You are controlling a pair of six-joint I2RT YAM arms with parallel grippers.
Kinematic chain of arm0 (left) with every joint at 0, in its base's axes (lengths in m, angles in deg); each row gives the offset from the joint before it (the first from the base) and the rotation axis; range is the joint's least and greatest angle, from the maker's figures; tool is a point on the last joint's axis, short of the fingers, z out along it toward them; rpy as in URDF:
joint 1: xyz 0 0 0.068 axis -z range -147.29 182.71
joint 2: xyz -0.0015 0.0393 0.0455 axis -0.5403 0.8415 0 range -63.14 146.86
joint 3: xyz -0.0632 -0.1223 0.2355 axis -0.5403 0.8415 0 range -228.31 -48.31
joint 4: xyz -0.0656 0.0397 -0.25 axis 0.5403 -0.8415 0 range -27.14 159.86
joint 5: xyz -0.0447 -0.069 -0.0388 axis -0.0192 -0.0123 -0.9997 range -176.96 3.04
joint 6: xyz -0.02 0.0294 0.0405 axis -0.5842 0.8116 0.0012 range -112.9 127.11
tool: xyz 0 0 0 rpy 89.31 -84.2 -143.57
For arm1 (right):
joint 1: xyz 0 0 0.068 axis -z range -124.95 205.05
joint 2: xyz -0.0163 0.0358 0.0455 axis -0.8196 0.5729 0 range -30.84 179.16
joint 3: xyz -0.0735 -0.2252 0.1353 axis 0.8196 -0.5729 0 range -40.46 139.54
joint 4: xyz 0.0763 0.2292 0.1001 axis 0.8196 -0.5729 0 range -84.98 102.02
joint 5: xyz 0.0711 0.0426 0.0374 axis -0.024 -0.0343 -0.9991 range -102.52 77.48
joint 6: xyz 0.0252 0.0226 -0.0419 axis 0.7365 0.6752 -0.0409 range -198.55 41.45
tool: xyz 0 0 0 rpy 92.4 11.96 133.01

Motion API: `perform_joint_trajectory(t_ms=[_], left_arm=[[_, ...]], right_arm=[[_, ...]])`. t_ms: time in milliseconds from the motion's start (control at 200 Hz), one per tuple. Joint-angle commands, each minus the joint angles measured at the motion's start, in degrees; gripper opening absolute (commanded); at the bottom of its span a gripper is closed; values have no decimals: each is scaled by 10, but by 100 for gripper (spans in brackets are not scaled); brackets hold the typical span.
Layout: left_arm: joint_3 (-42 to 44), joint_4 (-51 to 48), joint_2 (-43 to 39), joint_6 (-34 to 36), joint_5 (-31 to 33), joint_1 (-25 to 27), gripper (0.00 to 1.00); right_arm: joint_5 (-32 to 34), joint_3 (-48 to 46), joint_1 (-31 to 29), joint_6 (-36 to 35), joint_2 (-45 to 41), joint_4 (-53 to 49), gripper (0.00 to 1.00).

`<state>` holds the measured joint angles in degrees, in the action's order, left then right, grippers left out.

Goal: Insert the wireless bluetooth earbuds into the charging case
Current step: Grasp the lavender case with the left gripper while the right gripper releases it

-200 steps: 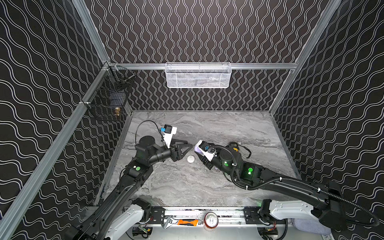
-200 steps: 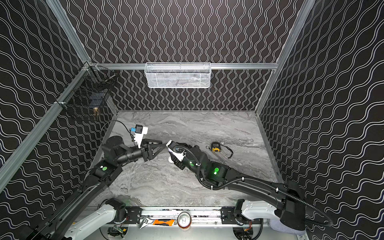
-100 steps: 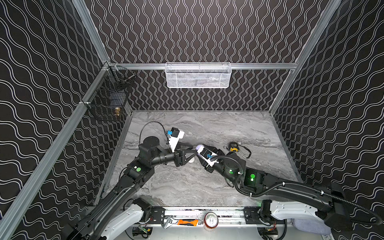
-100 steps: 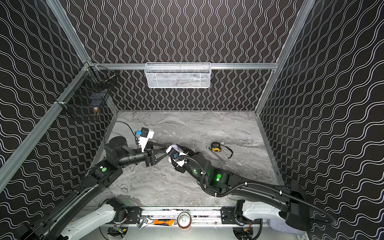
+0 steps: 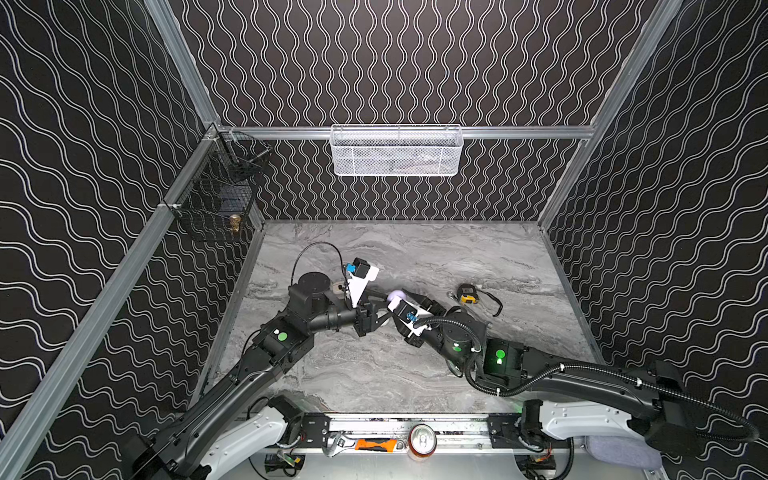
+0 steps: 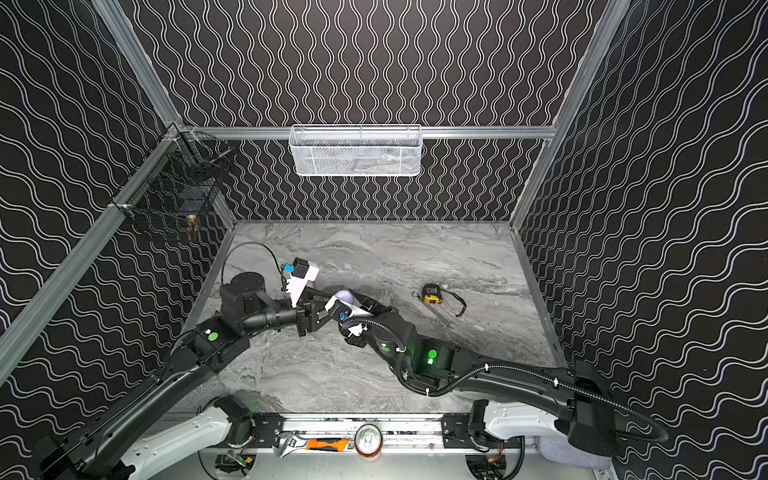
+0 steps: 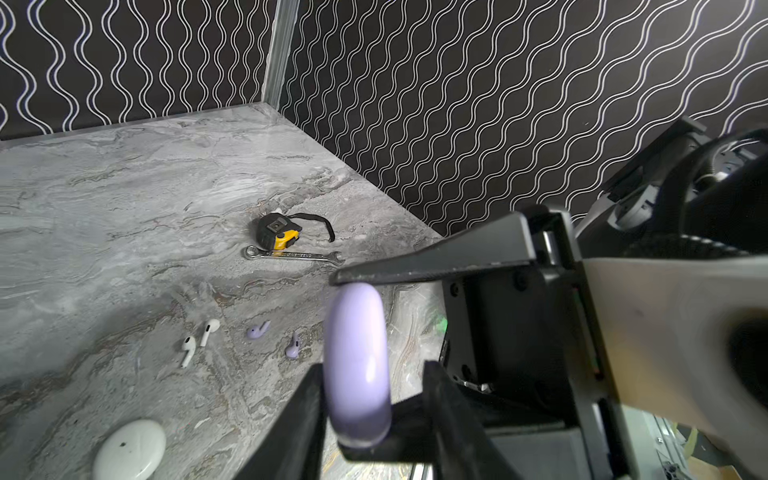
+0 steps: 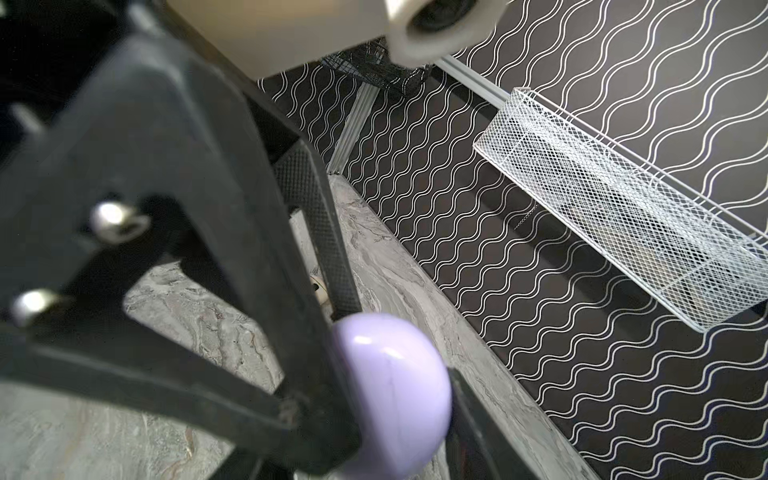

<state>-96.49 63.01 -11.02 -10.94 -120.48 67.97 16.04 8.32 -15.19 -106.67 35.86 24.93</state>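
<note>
The lilac charging case (image 5: 395, 296) (image 6: 344, 296) hangs closed above the table, with my right gripper (image 5: 398, 300) shut on it. In the left wrist view the case (image 7: 357, 361) stands on edge, pinched top and bottom by the right gripper's fingers. My left gripper (image 5: 384, 307) (image 7: 372, 374) straddles it: one finger touches its side and a gap shows at the other. In the right wrist view the case (image 8: 395, 395) sits partly behind a left finger. On the table lie two white earbuds (image 7: 189, 347) (image 7: 210, 328) and two lilac earbuds (image 7: 258, 330) (image 7: 293, 348).
A white pebble-shaped case (image 7: 131, 451) lies near the earbuds. A yellow tape measure (image 5: 467, 293) (image 7: 277, 232) and a wrench (image 7: 291, 254) lie to the right. A white mesh basket (image 5: 397, 151) hangs on the back wall, a black wire basket (image 5: 216, 199) on the left wall.
Both arms came together at the table's middle, the right one carrying the lilac case. My left jaws have since narrowed around the case.
</note>
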Motion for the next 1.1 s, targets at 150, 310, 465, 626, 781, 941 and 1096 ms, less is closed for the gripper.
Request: perform_joint_trajectory(t_ms=[150, 310, 465, 626, 781, 941, 1096], left_arm=[[0, -2, 0, 11, -11, 4, 33], [3, 1, -2, 8, -19, 4, 31], [-2, 7, 5, 3, -40, 4, 29], [1, 20, 8, 1, -49, 4, 17], [6, 35, 11, 4, -36, 4, 1], [17, 77, 14, 12, 4, 4, 0], [52, 163, 8, 33, 104, 4, 0]], right_arm=[[24, -2, -2, -22, 8, 64, 24], [37, -11, -2, -25, 3, 86, 23], [47, -16, -2, -33, 1, 99, 22], [29, -15, -2, -34, -1, 100, 22], [15, -22, -2, -27, -5, 109, 46], [12, -47, -2, -5, -29, 112, 78], [-36, -100, -2, 32, -89, 109, 87]])
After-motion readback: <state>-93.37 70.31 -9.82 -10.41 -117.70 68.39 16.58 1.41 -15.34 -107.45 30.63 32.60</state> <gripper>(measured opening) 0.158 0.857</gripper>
